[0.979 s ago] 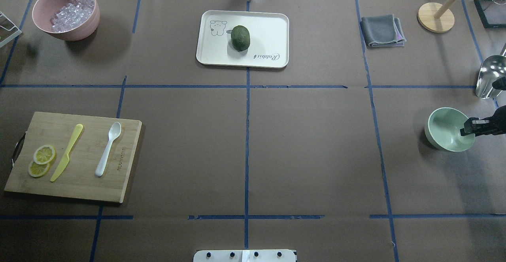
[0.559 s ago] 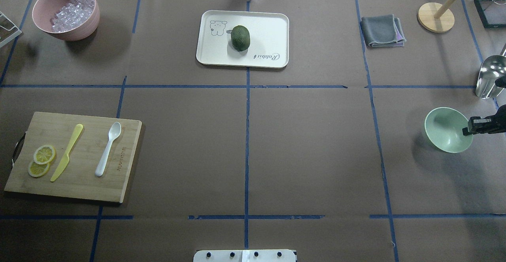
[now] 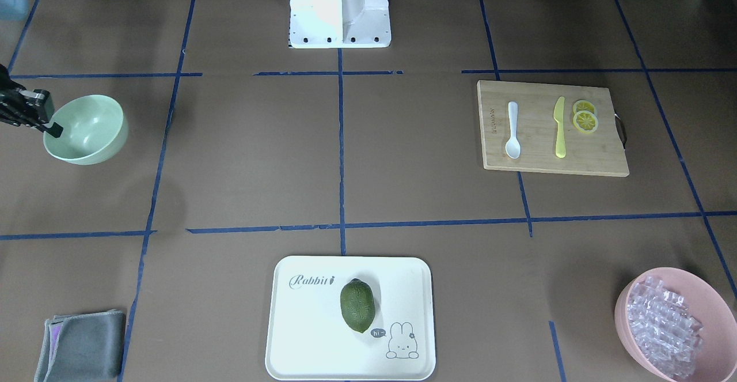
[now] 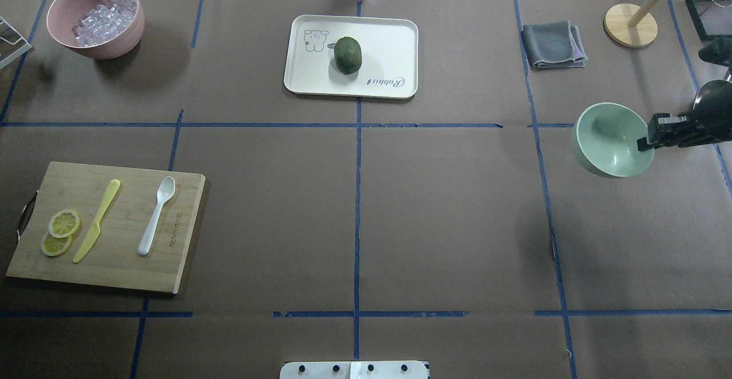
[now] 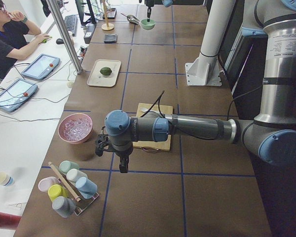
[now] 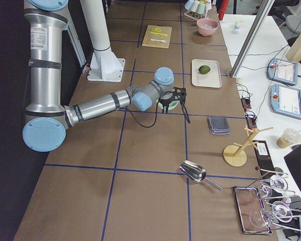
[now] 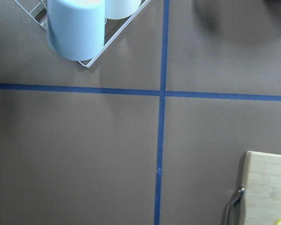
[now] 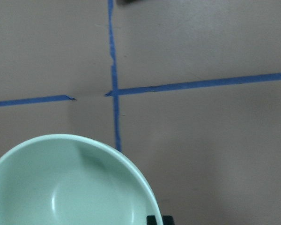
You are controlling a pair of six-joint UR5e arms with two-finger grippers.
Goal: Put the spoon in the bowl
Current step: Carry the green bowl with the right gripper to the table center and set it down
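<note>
One yellow knife (image 4: 97,220) beside spoon (image 4: 157,214) | right hand (image 4: 645,143) pinches bowl (image 4: 607,139) rim | left hand (image 5: 122,168), open: holds nothing.

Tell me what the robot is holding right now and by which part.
The right gripper pinches the green bowl by its rim, one finger inside; the left gripper holds nothing.
</note>
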